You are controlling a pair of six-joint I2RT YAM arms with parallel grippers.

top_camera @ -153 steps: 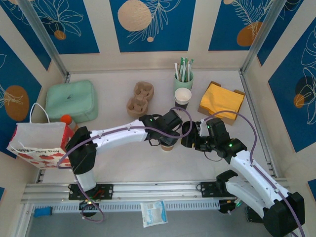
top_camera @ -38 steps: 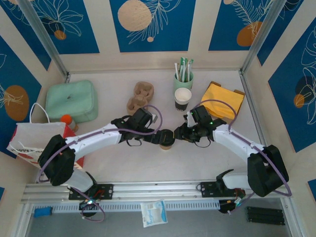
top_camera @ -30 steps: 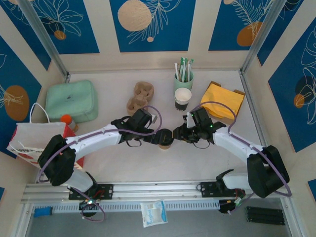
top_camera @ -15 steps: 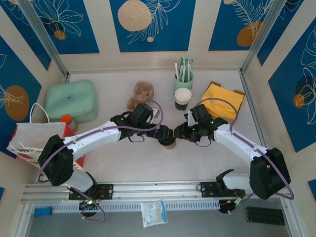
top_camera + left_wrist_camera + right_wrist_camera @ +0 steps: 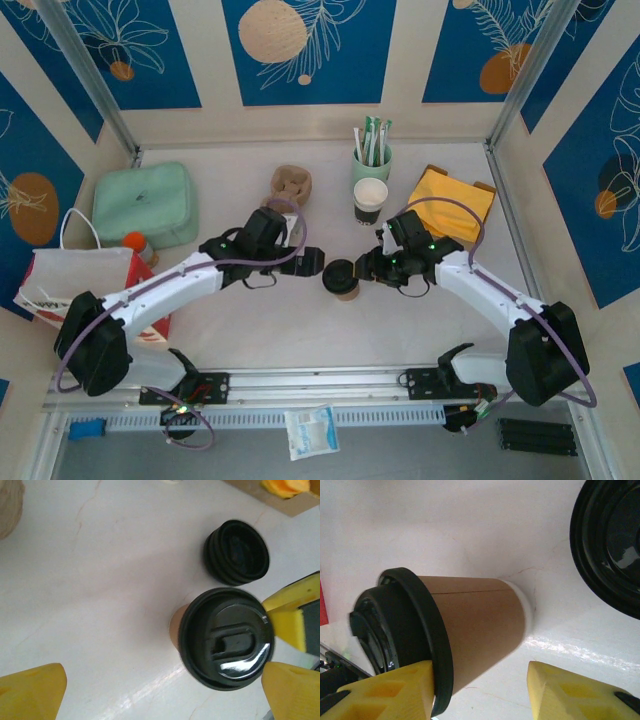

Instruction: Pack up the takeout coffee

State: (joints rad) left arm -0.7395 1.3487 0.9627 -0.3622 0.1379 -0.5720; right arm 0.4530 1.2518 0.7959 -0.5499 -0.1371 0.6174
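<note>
Risk: the right gripper [image 5: 358, 274] sits beside a brown lidded cup [image 5: 341, 281], one finger at the lid rim. A careless push could topple it. An elbow swung far could clip the takeout coffee [image 5: 370, 198], which has no lid.

Left gripper [image 5: 312, 262]: spread wide, empty.

Coffee stands far of centre, just near of the green stick cup [image 5: 371, 157], left of the yellow napkin box [image 5: 449, 203]. Upright, long axis vertical, mouth up.

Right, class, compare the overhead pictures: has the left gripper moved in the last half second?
Yes. The left gripper has drawn back leftward, away from the lidded brown cup, ending nearer the cardboard cup carrier.
</note>
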